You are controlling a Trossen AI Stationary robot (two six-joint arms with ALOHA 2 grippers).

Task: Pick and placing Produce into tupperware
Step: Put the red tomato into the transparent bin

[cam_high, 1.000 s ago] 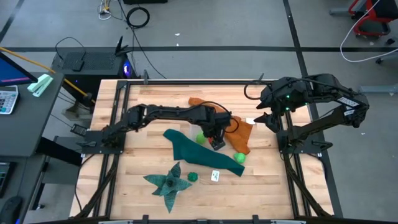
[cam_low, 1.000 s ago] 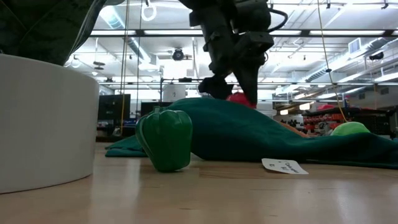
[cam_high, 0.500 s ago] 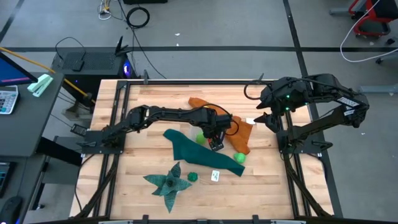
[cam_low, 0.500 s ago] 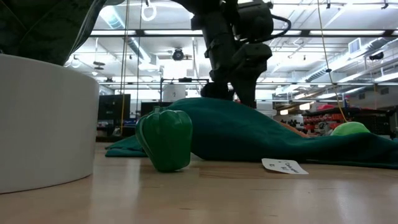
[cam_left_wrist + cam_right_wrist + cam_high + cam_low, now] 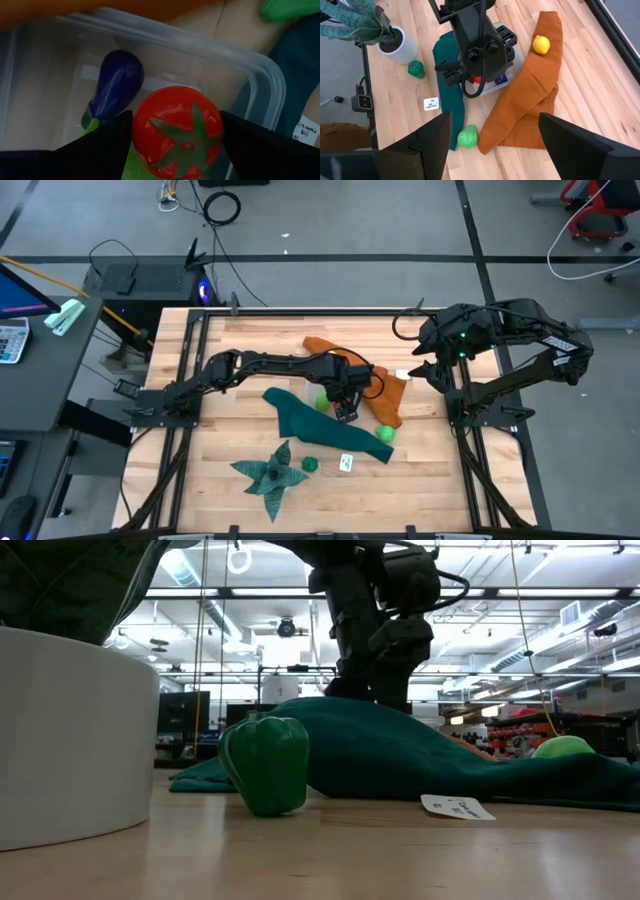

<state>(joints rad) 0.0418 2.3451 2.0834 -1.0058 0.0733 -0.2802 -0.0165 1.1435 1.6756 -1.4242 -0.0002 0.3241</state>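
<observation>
A red tomato (image 5: 177, 132) with a green star-shaped stem top sits between the fingers of my left gripper (image 5: 345, 408), over the inside of the clear tupperware (image 5: 260, 75). A purple eggplant (image 5: 116, 85) lies in the box, and a light green piece (image 5: 132, 167) shows under the tomato. A dark green pepper (image 5: 265, 762) stands on the table near the front. A light green fruit (image 5: 385, 433) lies at the teal cloth's end. A yellow lemon (image 5: 541, 44) rests on the orange cloth. My right gripper (image 5: 425, 372) hangs open at the right, holding nothing. My left gripper pinches the tomato by two opposite sides (image 5: 137, 135) between its two fingers. The fingers come steeply from above, pointing down into the box. The tomato's stem top faces up toward the wrist. Whether its underside touches the box floor I cannot tell.
A teal cloth (image 5: 300, 420) lies humped across the table's middle and an orange cloth (image 5: 390, 400) runs behind and right of the box. A leafy plant in a white pot (image 5: 400, 45) stands front left. A small white card (image 5: 346, 463) lies near the pepper.
My left gripper has sunk a little toward the tupperware with the tomato and has rolled its wrist somewhat. In the low view the tomato, which showed above the teal cloth's ridge, is now hidden behind it.
</observation>
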